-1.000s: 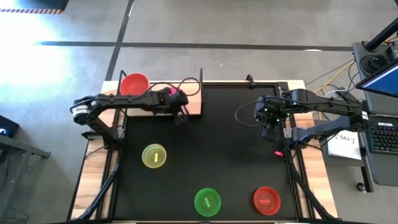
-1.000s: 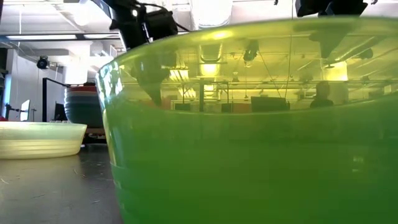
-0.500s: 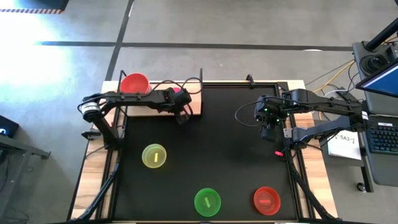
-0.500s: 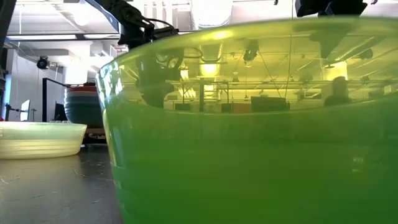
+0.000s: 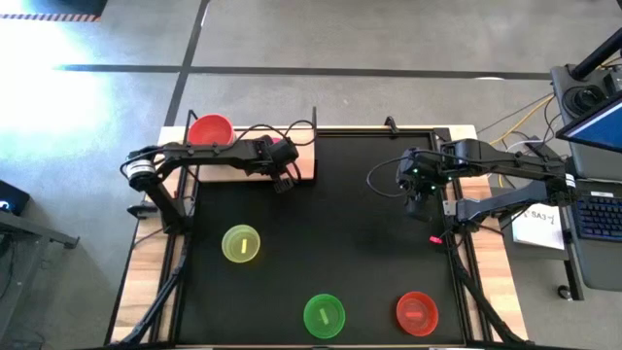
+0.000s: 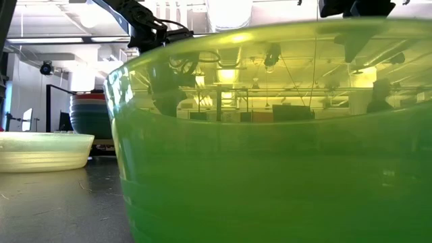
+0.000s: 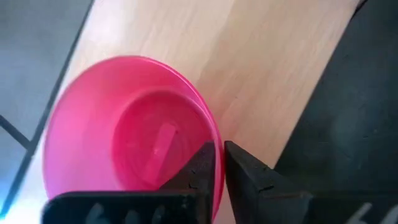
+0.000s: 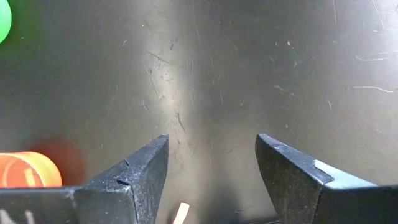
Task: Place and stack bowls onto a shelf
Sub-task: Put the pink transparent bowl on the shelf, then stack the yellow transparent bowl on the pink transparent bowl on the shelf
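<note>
Shelf (image 5: 233,165): light wood board with thin black posts, at the far left edge of the black table (image 5: 340,233).

Red bowl stack (image 5: 210,131): on the shelf's left end; in the low view it shows as a pile of nested bowls (image 6: 91,116), teal and blue-grey under a red rim.

Magenta bowl (image 7: 134,134): upright on the shelf's right part, near its far edge.

Left gripper (image 7: 219,163): reaches over the shelf; jaws stand narrow, one finger inside and one outside the magenta bowl's rim, the rim pinched between them. In the high view it sits over the bowl (image 5: 277,151).

Right gripper (image 8: 211,163): waits above bare table on the right side (image 5: 416,199); jaws spread wide, nothing between them.

Yellow bowl (image 5: 241,243): on the table, left of centre, well apart from the shelf.

Green bowl (image 5: 324,315): on the table at the near edge, centre; it fills most of the low view (image 6: 270,135).

Second red bowl (image 5: 416,312): on the table at the near edge, right of the green bowl; apart from it
</note>
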Controlling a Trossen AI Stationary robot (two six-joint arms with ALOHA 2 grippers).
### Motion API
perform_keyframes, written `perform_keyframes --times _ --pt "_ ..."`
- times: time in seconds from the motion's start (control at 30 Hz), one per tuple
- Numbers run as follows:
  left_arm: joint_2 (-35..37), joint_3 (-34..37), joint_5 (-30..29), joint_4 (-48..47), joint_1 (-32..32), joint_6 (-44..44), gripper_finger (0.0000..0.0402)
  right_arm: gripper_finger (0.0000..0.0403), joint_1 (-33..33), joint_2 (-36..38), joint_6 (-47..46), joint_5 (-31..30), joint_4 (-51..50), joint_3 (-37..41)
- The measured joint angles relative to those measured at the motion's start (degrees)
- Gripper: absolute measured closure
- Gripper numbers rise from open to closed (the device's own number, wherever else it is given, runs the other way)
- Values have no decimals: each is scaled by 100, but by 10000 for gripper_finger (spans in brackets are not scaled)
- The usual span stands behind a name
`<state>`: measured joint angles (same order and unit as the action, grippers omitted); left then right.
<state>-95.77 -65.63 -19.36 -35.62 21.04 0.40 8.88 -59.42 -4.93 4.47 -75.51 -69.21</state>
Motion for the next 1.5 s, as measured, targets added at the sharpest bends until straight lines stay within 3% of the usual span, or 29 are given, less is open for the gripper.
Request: perform_keyframes --times 0.23,0.47,0.7,1.07,1.27,1.5 --pt "46 -231 -203 -139 -29 37 318 174 0 0 0 0 5 0" --pt "127 -875 223 -1376 -340 -615 270 174 0 0 0 0 112 0" --pt "539 -1003 238 -2114 -1554 -1907 267 174 0 0 0 0 127 -2" --pt "635 -796 590 -2909 -3860 -5094 267 174 0 0 0 -2 135 -2" --pt "436 -593 705 -3096 -4438 -6210 267 174 2 0 0 -2 149 -2" --pt "308 -60 815 -2846 -4540 -6459 262 174 1 0 0 -2 165 -2"
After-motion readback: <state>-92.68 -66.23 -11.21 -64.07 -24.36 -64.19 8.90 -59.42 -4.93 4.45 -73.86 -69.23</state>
